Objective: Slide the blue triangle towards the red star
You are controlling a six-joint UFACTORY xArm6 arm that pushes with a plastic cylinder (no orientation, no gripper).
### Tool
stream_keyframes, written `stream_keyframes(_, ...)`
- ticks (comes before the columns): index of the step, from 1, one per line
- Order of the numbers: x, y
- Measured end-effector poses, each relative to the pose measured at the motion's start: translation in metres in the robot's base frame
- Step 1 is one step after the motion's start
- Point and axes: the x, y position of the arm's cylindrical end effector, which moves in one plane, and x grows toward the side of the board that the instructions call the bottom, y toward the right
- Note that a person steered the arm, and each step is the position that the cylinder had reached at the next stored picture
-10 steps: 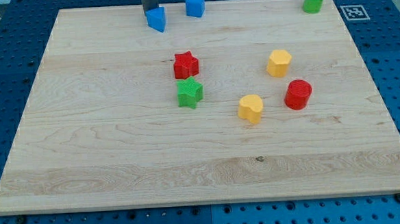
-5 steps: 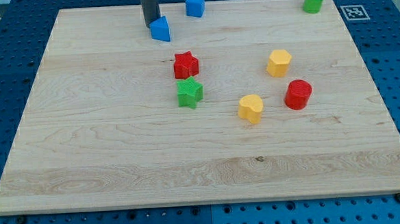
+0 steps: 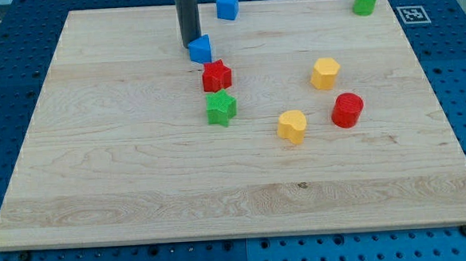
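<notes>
The blue triangle (image 3: 201, 49) lies on the wooden board just above the red star (image 3: 216, 75), nearly touching it. My tip (image 3: 190, 44) is at the triangle's upper left edge, in contact with it or very close. The dark rod rises from there out of the view's top.
A green star (image 3: 221, 107) sits just below the red star. A blue cube (image 3: 227, 4) is at the top edge. A green cylinder (image 3: 364, 1) is at the top right. A yellow hexagon block (image 3: 324, 73), a yellow block (image 3: 292, 126) and a red cylinder (image 3: 347, 109) lie to the right.
My tip has moved down and to the right, pushing the blue triangle from near the top edge to just above the red star. The other blocks have not moved.
</notes>
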Motion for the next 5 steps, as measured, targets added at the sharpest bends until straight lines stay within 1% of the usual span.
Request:
stream_keyframes(1, 0.016, -0.021)
stream_keyframes(2, 0.022, -0.022)
stream_keyframes(5, 0.022, -0.003)
